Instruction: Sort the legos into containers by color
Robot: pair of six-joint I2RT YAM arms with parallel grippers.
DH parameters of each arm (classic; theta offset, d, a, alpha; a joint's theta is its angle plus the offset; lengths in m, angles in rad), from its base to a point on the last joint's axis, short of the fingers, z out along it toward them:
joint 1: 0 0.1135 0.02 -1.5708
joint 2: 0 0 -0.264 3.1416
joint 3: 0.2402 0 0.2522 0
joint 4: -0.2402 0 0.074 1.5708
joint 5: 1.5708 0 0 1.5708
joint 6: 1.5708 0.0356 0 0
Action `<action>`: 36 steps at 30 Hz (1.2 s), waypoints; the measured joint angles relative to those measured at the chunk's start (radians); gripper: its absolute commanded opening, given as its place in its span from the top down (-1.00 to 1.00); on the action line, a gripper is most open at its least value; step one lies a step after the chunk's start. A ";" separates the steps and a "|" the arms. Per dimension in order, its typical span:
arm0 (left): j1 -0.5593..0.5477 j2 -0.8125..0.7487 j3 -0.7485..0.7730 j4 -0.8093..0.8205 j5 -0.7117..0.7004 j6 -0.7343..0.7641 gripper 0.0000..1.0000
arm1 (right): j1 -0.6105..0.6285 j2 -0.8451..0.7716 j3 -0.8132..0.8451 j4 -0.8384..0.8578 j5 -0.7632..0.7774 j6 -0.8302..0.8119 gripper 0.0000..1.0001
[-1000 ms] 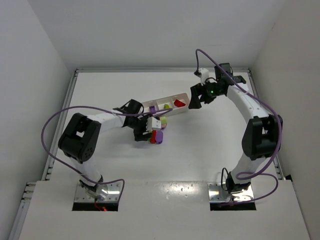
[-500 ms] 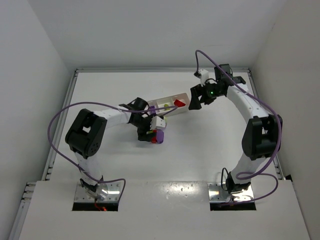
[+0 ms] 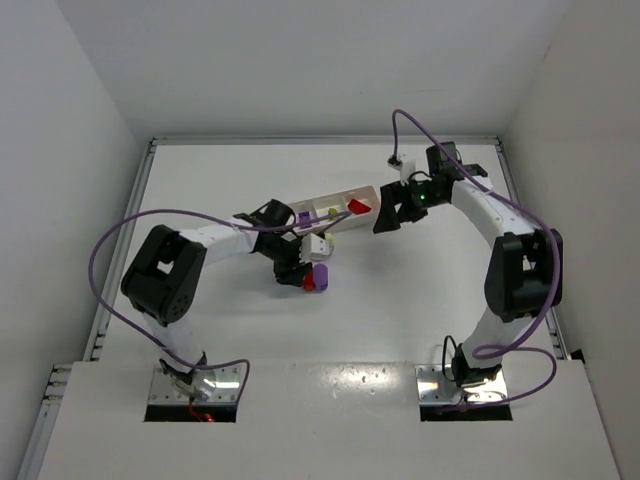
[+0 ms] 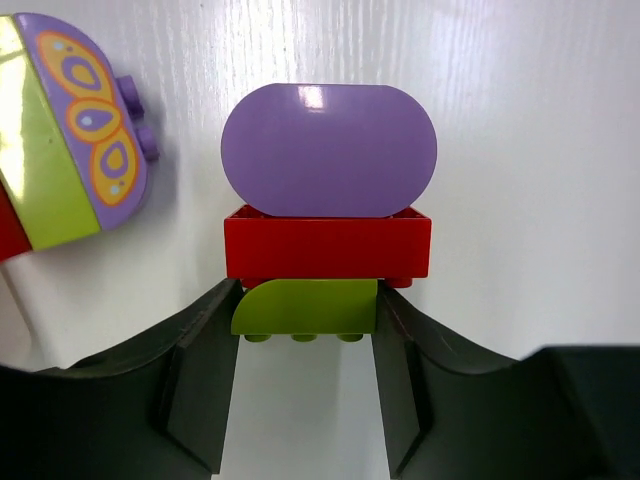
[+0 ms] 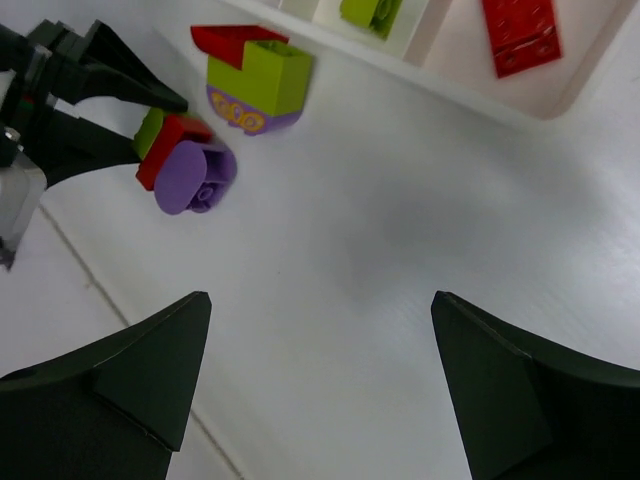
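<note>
Green lego [image 4: 305, 307] now seemingly within left tool [image 4: 305, 312]

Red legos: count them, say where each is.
3 red legos: one in the tray's end compartment, one on the green-purple stack, one mid-stack at the left gripper. More may be hidden.

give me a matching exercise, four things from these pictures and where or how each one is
1 flat red brick
2 curved green brick
3 butterfly piece
4 right gripper

a between the left gripper's fingers
b open, holding nothing
c in the tray's end compartment
d lying on the table

pairs: 1-c, 2-a, 3-d, 4-b
</note>
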 measured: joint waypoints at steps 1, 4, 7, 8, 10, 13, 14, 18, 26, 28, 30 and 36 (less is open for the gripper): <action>-0.001 -0.024 -0.016 0.008 0.003 -0.023 0.49 | 0.000 -0.002 -0.023 0.001 -0.021 0.018 -0.85; -0.014 -0.126 -0.066 0.046 0.005 -0.113 0.49 | 0.000 -0.005 -0.109 0.026 -0.128 0.093 -0.85; -0.053 -0.217 -0.074 0.098 -0.004 -0.198 0.49 | 0.013 -0.005 -0.167 0.042 -0.223 0.157 -0.85; -0.069 -0.238 -0.074 0.123 -0.009 -0.225 0.49 | 0.019 -0.005 -0.181 0.048 -0.256 0.180 -0.85; -0.094 -0.267 -0.074 0.165 -0.017 -0.270 0.49 | 0.034 -0.005 -0.197 0.065 -0.321 0.229 -0.85; -0.125 -0.276 -0.074 0.203 -0.030 -0.315 0.49 | 0.053 0.003 -0.198 0.106 -0.402 0.291 -0.85; -0.131 -0.276 -0.074 0.209 -0.037 -0.328 0.49 | 0.058 0.008 -0.197 0.124 -0.424 0.314 -0.85; -0.136 -0.276 -0.074 0.230 -0.058 -0.354 0.49 | 0.073 0.039 -0.190 0.159 -0.478 0.363 -0.85; -0.136 -0.278 -0.074 0.277 -0.078 -0.374 0.49 | 0.115 0.082 -0.185 0.176 -0.514 0.394 -0.79; -0.136 -0.280 -0.074 0.288 -0.080 -0.378 0.49 | 0.127 0.094 -0.180 0.176 -0.515 0.398 -0.71; -0.136 -0.281 -0.074 0.296 -0.084 -0.385 0.49 | 0.131 0.101 -0.172 0.178 -0.515 0.400 -0.59; -0.142 -0.288 -0.074 0.315 -0.091 -0.400 0.49 | 0.142 0.106 -0.154 0.186 -0.512 0.403 0.35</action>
